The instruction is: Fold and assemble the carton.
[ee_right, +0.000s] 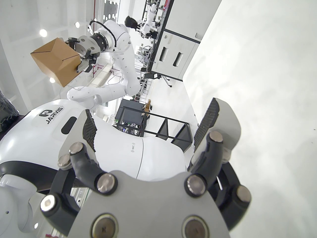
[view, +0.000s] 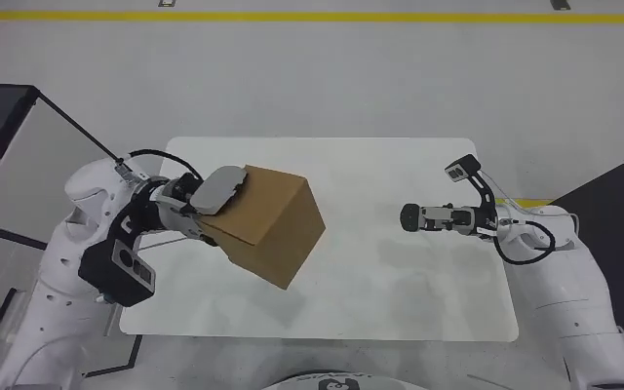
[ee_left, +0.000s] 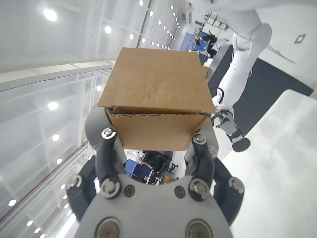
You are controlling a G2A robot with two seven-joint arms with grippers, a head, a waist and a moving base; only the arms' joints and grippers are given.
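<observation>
A brown cardboard carton [view: 265, 223], folded into a box shape, hangs tilted above the left half of the white table [view: 390, 302]. My left gripper [view: 216, 200] is shut on the carton's left end; in the left wrist view its fingers [ee_left: 105, 137] clamp the carton [ee_left: 156, 92] from both sides. In the right wrist view the carton [ee_right: 55, 60] shows far off with its folded flaps meeting on one face. My right gripper [view: 409, 216] hovers over the right part of the table, open, with nothing between its ridged pads [ee_right: 208, 120].
The white table has rounded corners and bare surface between the two arms. A black-framed stand [view: 19, 127] is at the far left, off the table. A yellow floor line [view: 312, 16] runs behind the table.
</observation>
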